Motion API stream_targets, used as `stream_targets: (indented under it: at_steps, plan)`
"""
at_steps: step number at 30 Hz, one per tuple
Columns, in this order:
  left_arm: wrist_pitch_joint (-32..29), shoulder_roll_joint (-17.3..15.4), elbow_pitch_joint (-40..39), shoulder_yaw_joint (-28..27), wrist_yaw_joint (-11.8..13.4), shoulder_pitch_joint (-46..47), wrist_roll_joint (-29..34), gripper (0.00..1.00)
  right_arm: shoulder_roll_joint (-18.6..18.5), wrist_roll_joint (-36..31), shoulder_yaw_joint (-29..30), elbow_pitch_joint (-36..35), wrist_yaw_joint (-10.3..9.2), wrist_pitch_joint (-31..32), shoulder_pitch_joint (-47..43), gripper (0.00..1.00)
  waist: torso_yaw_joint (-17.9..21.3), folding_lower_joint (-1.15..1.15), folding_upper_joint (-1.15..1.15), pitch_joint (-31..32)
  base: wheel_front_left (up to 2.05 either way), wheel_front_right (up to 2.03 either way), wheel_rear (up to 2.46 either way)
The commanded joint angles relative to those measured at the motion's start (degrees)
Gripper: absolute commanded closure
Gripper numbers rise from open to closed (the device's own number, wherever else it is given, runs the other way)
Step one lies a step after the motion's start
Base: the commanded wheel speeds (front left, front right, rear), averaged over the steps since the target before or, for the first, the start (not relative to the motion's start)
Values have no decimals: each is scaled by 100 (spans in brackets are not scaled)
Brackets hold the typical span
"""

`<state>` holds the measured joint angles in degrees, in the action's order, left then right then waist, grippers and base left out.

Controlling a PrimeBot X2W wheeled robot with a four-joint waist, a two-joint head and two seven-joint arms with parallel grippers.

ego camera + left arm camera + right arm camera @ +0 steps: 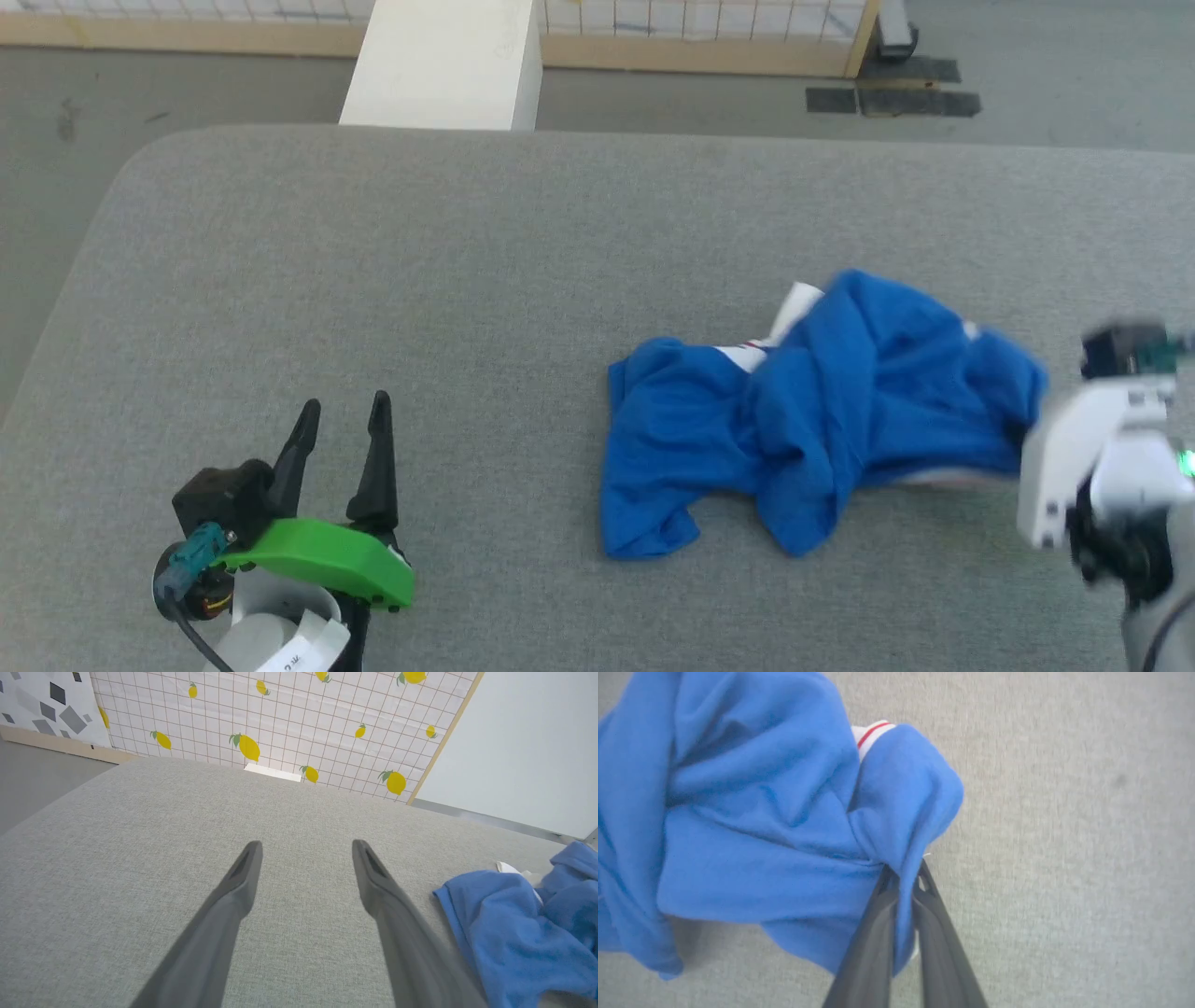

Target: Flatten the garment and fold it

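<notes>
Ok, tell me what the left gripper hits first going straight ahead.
Nothing close: the left gripper points over bare grey fabric surface, the blue jersey off to its right. Beyond the far edge, probably the white block, though depth is unclear.

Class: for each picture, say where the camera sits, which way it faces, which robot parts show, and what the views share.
Head view: on the head, facing forward and down at the grey table and crumpled blue jersey; left hand lower left, right wrist at right.
Left wrist view: on the left wrist, facing along the open left hand across the table toward a lemon-print screen.
Right wrist view: on the right wrist, facing the table; right hand shut on a jersey fold.
Shared: all three show jersey and table.
</notes>
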<state>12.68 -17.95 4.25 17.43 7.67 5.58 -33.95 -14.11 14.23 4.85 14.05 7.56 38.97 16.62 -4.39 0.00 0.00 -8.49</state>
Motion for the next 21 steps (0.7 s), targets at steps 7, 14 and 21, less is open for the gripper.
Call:
stream_targets:
  at_steps: [7, 14, 21]
  plan:
    - [-135, -27, -11, 105, -41, -97, -94, 0, 616, -226, 703, -335, -8, 196, -1197, 100, 50, 0, 0, 222, 0, 0, 0]
    - [-182, -44, 46, 150, -48, -154, -130, 0, 813, -234, 982, -736, -8, -522, -1232, 0, 60, 0, 0, 382, 0, 0, 0]
    - [-207, -94, 20, 143, -12, -283, -171, 0, 1000, -20, 1373, -1594, -8, -2045, -1170, 0, 145, 0, 0, 563, 0, 0, 0]
